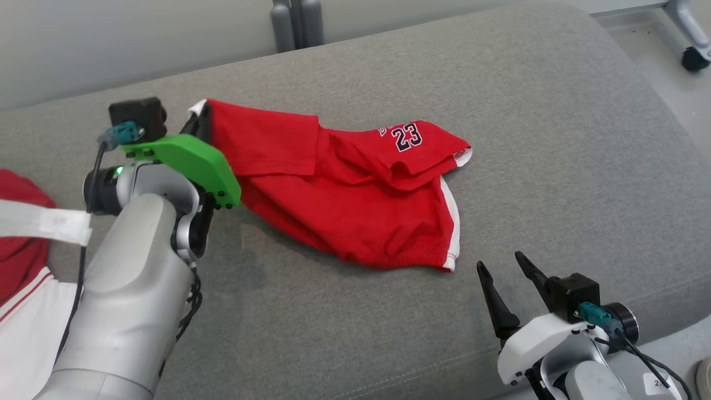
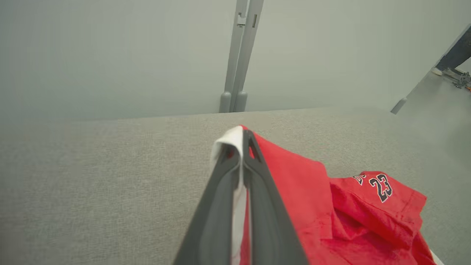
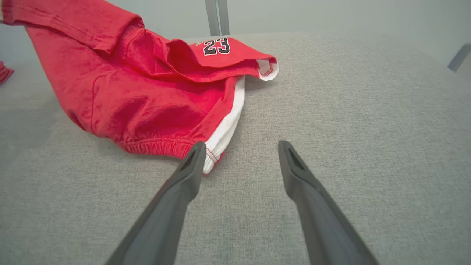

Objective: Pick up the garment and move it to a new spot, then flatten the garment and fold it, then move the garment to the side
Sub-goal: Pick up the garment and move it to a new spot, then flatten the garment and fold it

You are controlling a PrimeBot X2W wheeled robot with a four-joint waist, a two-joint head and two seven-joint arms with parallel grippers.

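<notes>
The garment (image 1: 344, 205) is a pair of red shorts with white side trim and a "23" print, lying crumpled on the grey cushion (image 1: 555, 139). My left gripper (image 1: 200, 115) is shut on its far left corner and holds that corner raised off the cushion. In the left wrist view the gripper (image 2: 243, 138) pinches the white-trimmed edge, and the red garment (image 2: 312, 198) drapes away to the right. My right gripper (image 1: 500, 262) stands open just right of the waistband corner. In the right wrist view that gripper (image 3: 241, 147) holds nothing, its left fingertip beside the garment (image 3: 147, 99).
Another red and white garment (image 1: 22, 278) lies at the left edge, with a white strap (image 1: 44, 222) across it. Grey posts (image 1: 297, 22) stand behind the cushion. A caster wheel (image 1: 694, 58) is on the floor at the far right. A person's leg (image 2: 456, 51) is far off.
</notes>
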